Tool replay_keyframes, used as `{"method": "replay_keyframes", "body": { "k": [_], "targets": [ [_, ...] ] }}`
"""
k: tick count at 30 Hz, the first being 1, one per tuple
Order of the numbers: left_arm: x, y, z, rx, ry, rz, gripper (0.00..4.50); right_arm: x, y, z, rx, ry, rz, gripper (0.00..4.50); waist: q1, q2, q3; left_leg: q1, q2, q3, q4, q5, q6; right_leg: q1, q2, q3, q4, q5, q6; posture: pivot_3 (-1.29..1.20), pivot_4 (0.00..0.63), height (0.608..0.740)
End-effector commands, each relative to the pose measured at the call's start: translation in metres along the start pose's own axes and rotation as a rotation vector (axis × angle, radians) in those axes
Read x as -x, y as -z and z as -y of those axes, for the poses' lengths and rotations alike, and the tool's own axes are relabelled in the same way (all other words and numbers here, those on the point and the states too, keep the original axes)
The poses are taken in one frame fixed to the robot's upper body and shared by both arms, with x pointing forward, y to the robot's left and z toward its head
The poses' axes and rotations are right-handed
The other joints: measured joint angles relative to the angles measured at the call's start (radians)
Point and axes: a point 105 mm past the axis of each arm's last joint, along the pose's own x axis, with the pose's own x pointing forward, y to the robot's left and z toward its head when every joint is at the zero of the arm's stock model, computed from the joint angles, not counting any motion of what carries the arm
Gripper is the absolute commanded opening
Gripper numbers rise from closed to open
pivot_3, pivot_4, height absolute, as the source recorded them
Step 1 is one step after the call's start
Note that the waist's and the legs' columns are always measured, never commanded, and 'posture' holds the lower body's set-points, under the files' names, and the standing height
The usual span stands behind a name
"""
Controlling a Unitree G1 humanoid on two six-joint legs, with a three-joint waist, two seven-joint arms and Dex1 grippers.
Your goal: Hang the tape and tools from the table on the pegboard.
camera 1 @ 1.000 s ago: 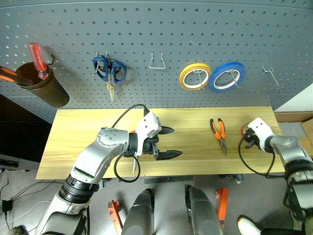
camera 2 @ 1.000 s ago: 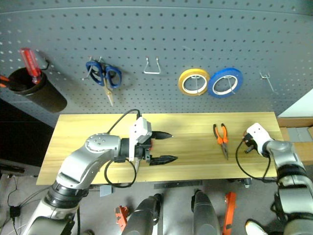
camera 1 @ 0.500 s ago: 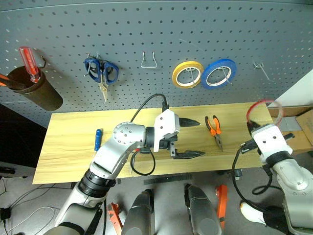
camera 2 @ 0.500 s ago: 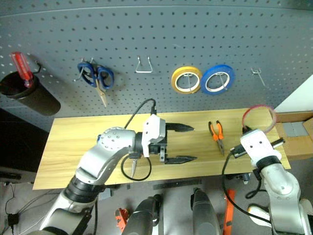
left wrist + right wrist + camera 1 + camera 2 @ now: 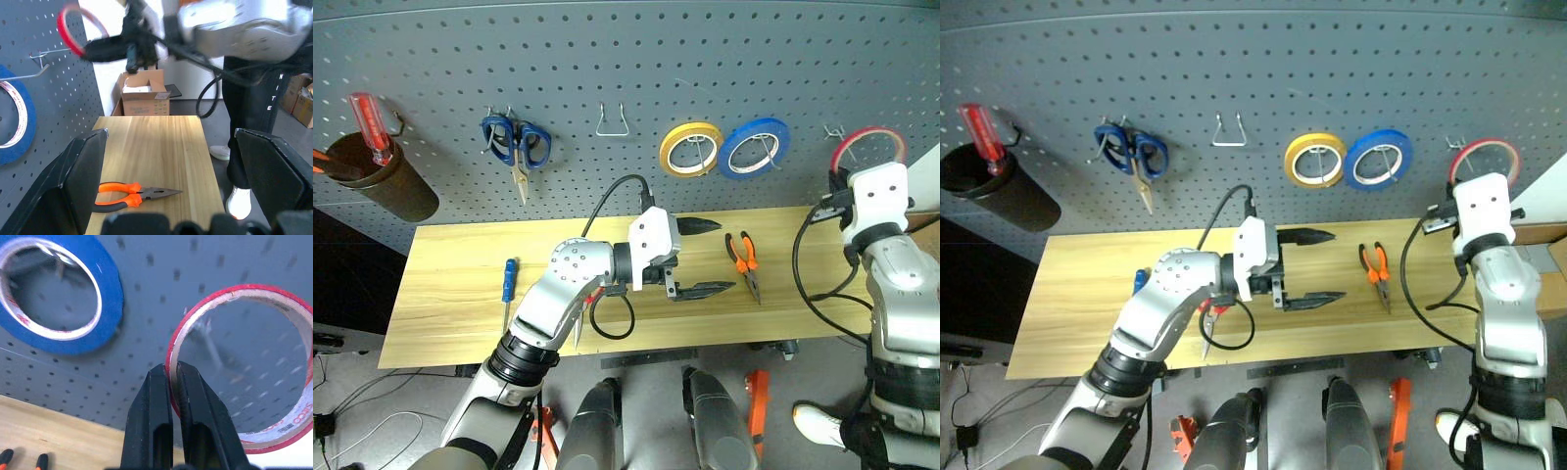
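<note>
My right gripper (image 5: 173, 382) is up at the pegboard (image 5: 626, 59), its jaws pinched tight on the rim of the red tape (image 5: 239, 367), so the ring stands up from the jaws with its hollow centre facing the board. Through that centre I can make out a wire hook (image 5: 208, 340); I cannot tell whether the ring is over it. Just beside the red ring, on the side towards my other arm, the blue roll (image 5: 754, 149) hangs on its own hook, and the yellow roll (image 5: 691, 149) hangs past that.

My left gripper (image 5: 710, 258) is level over the table (image 5: 460, 245), jaws spread wide with nothing between them. The pliers (image 5: 745, 262) lie flat on the wood just ahead of those open jaws, apart from them. Behind the left jaws, past the forearm, the blue-handled screwdriver (image 5: 510, 278) lies on the table. Red handles (image 5: 1217, 307) peek out under the same forearm, mostly hidden.

On the board beyond the left arm, blue-handled scissors (image 5: 517, 145) hang, and a red-handled screwdriver (image 5: 370, 122) stands in a dark cup (image 5: 386, 178).
</note>
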Motion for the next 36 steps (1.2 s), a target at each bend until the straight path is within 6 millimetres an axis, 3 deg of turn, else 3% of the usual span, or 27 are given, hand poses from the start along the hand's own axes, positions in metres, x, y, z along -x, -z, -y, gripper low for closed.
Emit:
{"method": "replay_keyframes", "body": {
  "k": [1, 6, 9, 14, 20, 23, 26, 36],
  "targets": [
    [-0.001, -0.01, -0.003, -0.038, -0.017, 0.034, 4.5, -0.013, -0.003, 0.01, -0.07, 0.026, 0.048, 0.03, 0.0, 0.0, 0.0, 0.0, 0.0, 0.0, 0.0, 0.0, 0.0, 0.0, 0.0, 0.0, 0.0, 0.0, 0.0, -0.16, 0.361, 0.74],
    [-0.001, -0.011, -0.007, -0.045, -0.039, 0.036, 4.5, -0.029, 0.006, 0.007, -0.1, 0.024, 0.053, 0.03, 0.0, 0.0, 0.0, 0.0, 0.0, 0.0, 0.0, 0.0, 0.0, 0.0, 0.0, 0.0, 0.001, 0.0, 0.0, -0.15, 0.358, 0.74],
    [0.001, -0.01, -0.01, -0.049, -0.053, 0.03, 4.5, -0.026, 0.011, -0.001, -0.138, 0.005, 0.038, 0.62, 0.0, 0.0, 0.0, 0.0, 0.0, 0.0, 0.0, 0.0, 0.0, 0.0, 0.0, 0.0, 0.001, 0.0, 0.0, -0.14, 0.354, 0.74],
    [0.008, -0.004, -0.013, -0.05, -0.068, 0.002, 4.5, -0.004, 0.026, -0.019, -0.129, -0.043, -0.044, 2.31, 0.003, 0.0, 0.0, 0.0, 0.0, -0.001, 0.0, 0.0, 0.0, -0.001, 0.0, -0.001, 0.001, 0.0, 0.0, -0.14, 0.349, 0.74],
    [0.047, 0.036, -0.01, -0.071, -0.05, -0.195, 4.5, 0.056, 0.051, -0.08, -0.252, -0.129, -0.238, 4.45, -0.002, 0.001, 0.0, -0.001, 0.001, -0.001, -0.001, 0.0, 0.0, -0.004, 0.0, 0.001, 0.003, 0.0, 0.0, -0.16, 0.354, 0.74],
    [0.07, 0.053, -0.01, -0.068, -0.046, -0.29, 4.5, 0.075, 0.059, -0.106, -0.334, -0.127, -0.357, 4.48, -0.005, 0.001, 0.0, -0.001, 0.002, -0.002, -0.001, 0.0, 0.0, -0.008, 0.001, 0.004, 0.006, 0.0, 0.0, -0.15, 0.358, 0.74],
    [0.088, 0.064, -0.013, -0.07, -0.037, -0.365, 4.5, 0.075, 0.067, -0.12, -0.324, -0.114, -0.477, 4.48, -0.003, 0.001, 0.0, -0.001, 0.0, -0.001, -0.001, 0.0, 0.0, -0.01, 0.0, 0.006, 0.007, 0.001, -0.002, -0.15, 0.361, 0.74],
    [0.102, 0.072, -0.031, -0.083, -0.073, -0.419, 4.5, 0.025, 0.094, -0.119, -0.317, -0.089, -0.613, 4.48, -0.005, 0.001, 0.0, -0.007, 0.001, 0.003, 0.0, 0.001, 0.0, -0.016, 0.0, 0.001, 0.006, 0.003, -0.003, -0.15, 0.357, 0.74]
  ]
}}
